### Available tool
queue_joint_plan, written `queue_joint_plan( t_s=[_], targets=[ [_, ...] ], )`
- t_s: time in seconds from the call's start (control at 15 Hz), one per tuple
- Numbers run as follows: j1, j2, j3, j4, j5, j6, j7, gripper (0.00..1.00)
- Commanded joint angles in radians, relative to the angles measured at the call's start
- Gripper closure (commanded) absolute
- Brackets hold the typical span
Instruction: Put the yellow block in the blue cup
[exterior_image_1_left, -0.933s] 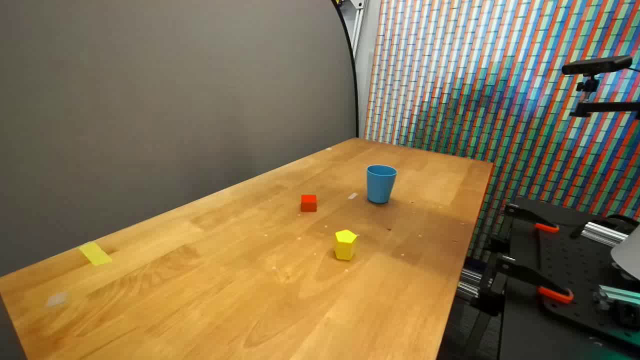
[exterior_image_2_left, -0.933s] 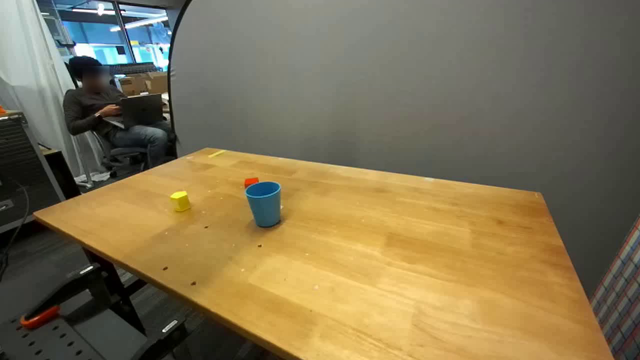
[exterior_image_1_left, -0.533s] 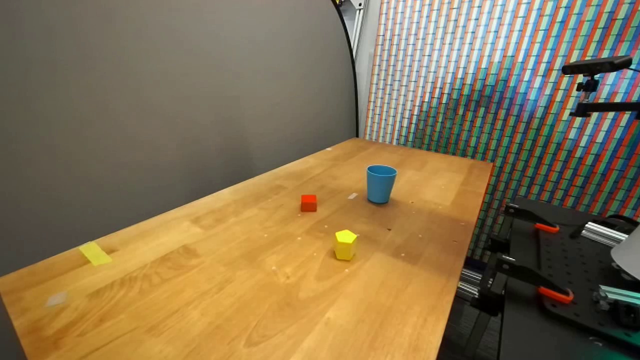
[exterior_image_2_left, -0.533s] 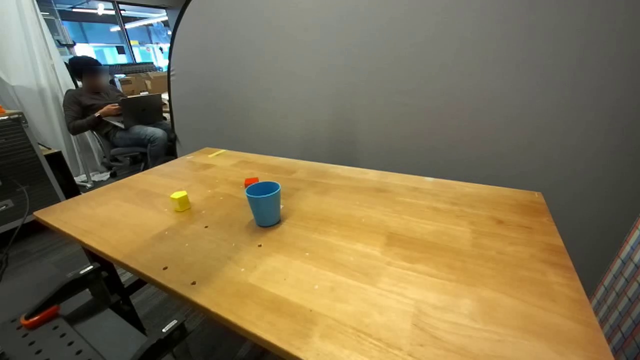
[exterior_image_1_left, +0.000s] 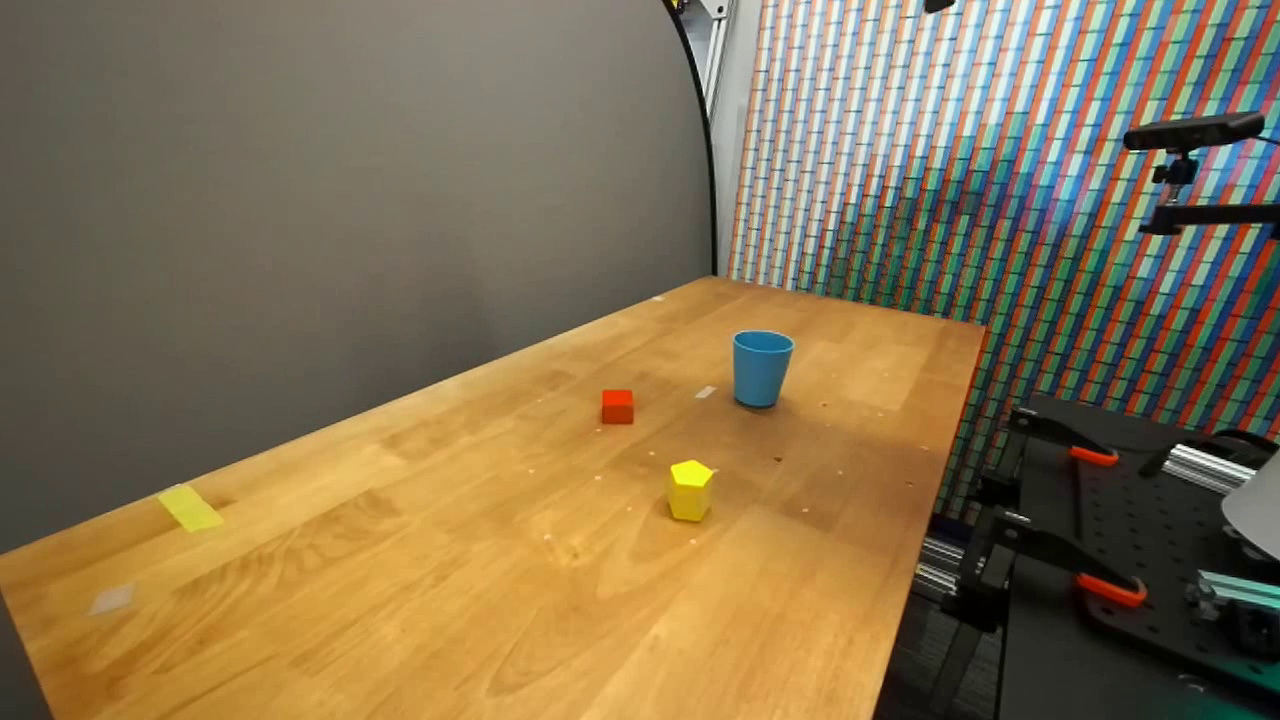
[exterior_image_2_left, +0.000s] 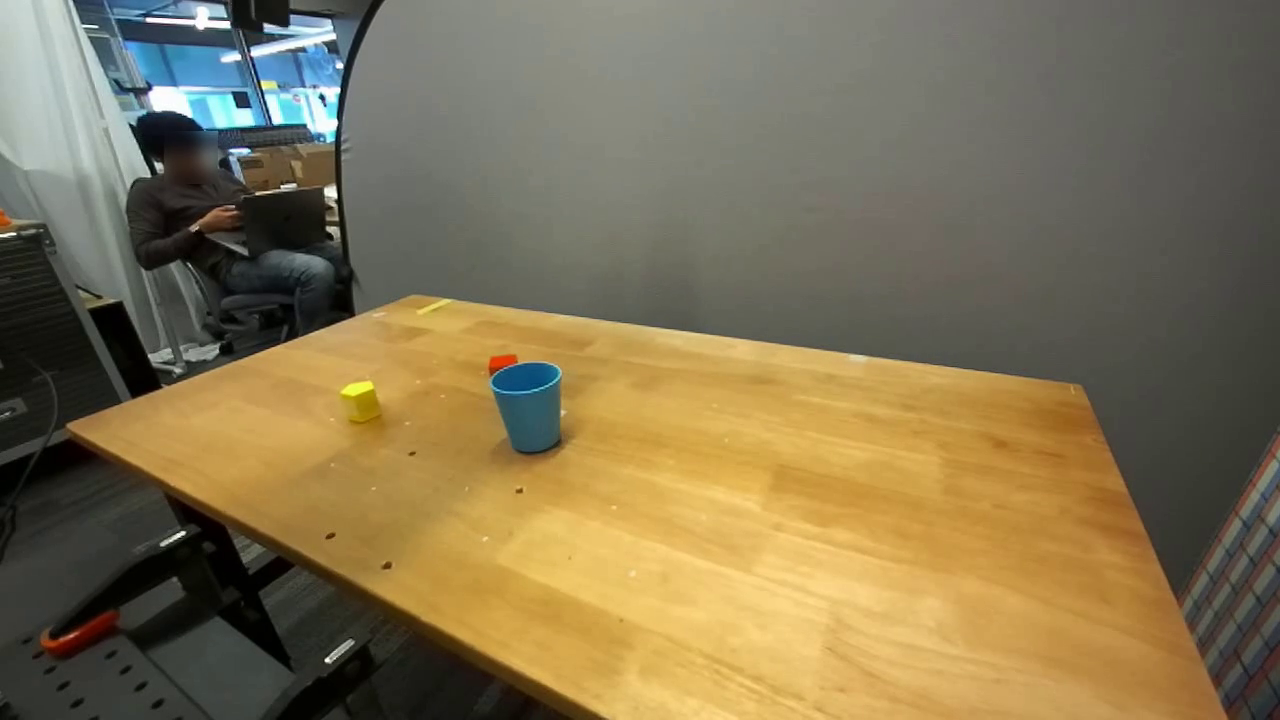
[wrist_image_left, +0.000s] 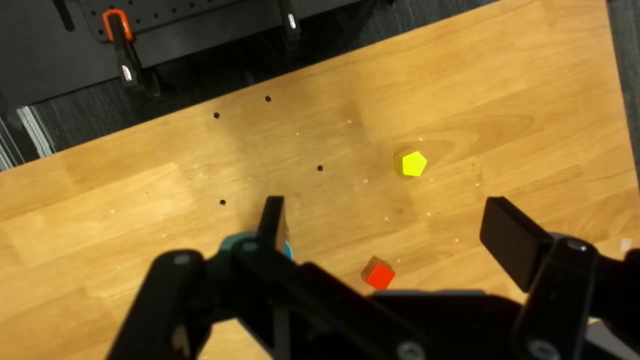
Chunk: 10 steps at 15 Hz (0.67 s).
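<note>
Tabletop (exterior_image_1_left: 500, 540): yellow block (exterior_image_1_left: 690, 493) outside cup (exterior_image_1_left: 761, 372)

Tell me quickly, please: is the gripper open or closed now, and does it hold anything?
Gripper: open wide, holding nothing.

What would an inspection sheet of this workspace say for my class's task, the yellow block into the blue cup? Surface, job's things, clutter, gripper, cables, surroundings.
Surface: wooden table, several small dark spots on it.
Job's things: yellow block stands on the table, apart from the upright blue cup.
Clutter: red block and flat yellow strip, both on the table.
Gripper: open, holding nothing.
Cables: thin dark cord at the left edge of an exterior view, off the table.
Surroundings: grey backdrop behind the table; seated person with a laptop.
</note>
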Motion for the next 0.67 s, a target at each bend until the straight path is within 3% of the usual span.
queue_joint_plan(
  t_s=[0.0, 0.27, 0.6],
  targets=[
    [0.039, 0.137, 0.106, -0.018, -0.036, 0.177, 0.095, 0.00],
    [0.092, 0.314, 0.172, -0.046, -0.100, 0.377, 0.196, 0.00],
    [0.147, 0.475, 0.142, -0.111, -0.184, 0.621, 0.279, 0.00]
  ],
)
